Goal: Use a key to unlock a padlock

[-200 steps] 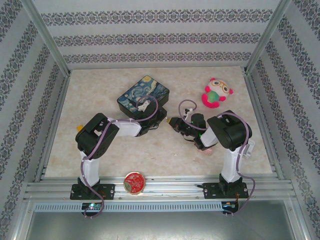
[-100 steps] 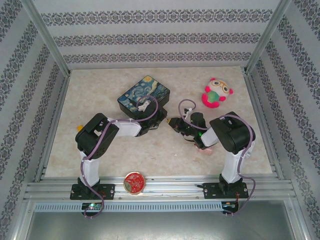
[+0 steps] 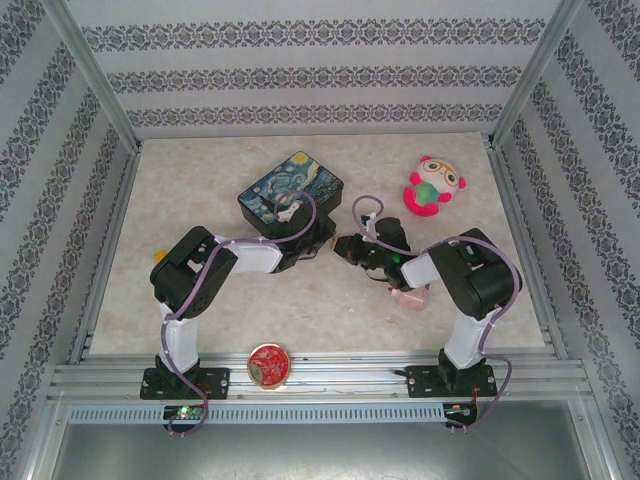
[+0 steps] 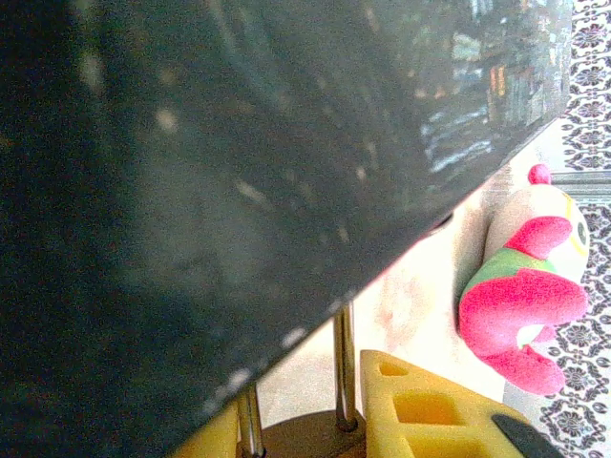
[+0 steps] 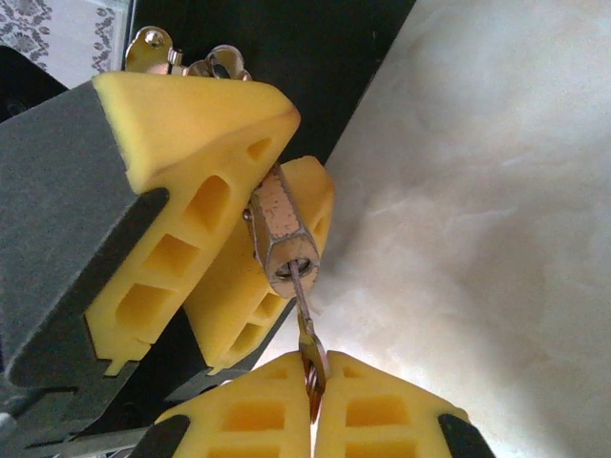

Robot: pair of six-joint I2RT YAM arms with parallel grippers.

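The brass padlock (image 5: pixel 275 221) is pinched between the yellow fingers (image 5: pixel 181 134) of my left gripper (image 3: pixel 325 240), keyway end toward the right wrist camera. In the left wrist view its silvery shackle (image 4: pixel 344 358) rises from the body (image 4: pixel 310 439) between the pads of the left gripper (image 4: pixel 305 415). The small dark key (image 5: pixel 307 329) has its blade in the keyway. My right gripper (image 5: pixel 312 370) is shut on the key's head. In the top view the right gripper (image 3: pixel 350 247) meets the left one at mid-table.
The Starry Night box (image 3: pixel 290 190) sits just behind the left gripper and looms dark in the left wrist view (image 4: pixel 239 172). A pink-and-green plush toy (image 3: pixel 433 186) lies at the back right. A pink block (image 3: pixel 409 296) is under the right arm. A red round tin (image 3: pixel 268 364) rests near the front edge.
The right arm's elbow has swung right and its wrist has edged left toward the left gripper, uncovering more of the pink block. The left arm has barely moved.
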